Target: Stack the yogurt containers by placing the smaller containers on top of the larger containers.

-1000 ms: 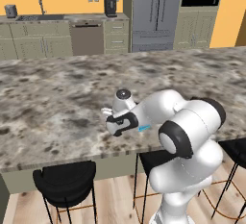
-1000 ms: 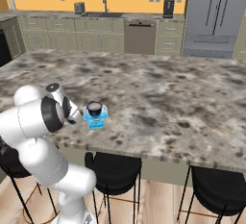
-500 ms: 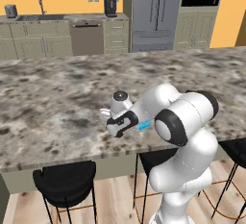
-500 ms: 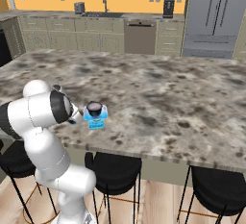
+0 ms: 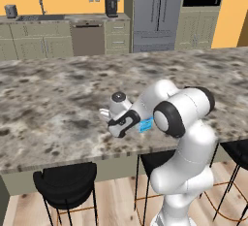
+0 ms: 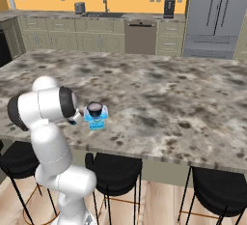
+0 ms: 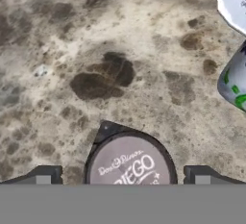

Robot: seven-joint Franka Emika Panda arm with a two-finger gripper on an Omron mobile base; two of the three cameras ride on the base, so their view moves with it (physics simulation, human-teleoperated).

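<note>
A cup (image 6: pixel 95 108) sits on the box (image 6: pixel 96 120) near the tabletop's (image 6: pixel 159 93) front edge; stools (image 6: pixel 113 173) stand below.

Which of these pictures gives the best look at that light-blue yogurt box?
The right base view: the light-blue yogurt box stands unobstructed on the counter, a small dark cup sitting on it. In the left base view the arm hides all but a blue corner.

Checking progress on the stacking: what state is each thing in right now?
gripper: open, fingers either side of a round lidded cup
lidded cup: upright on the counter, not gripped
dark cup: stacked on the blue box
blue box: flat on the counter
</note>
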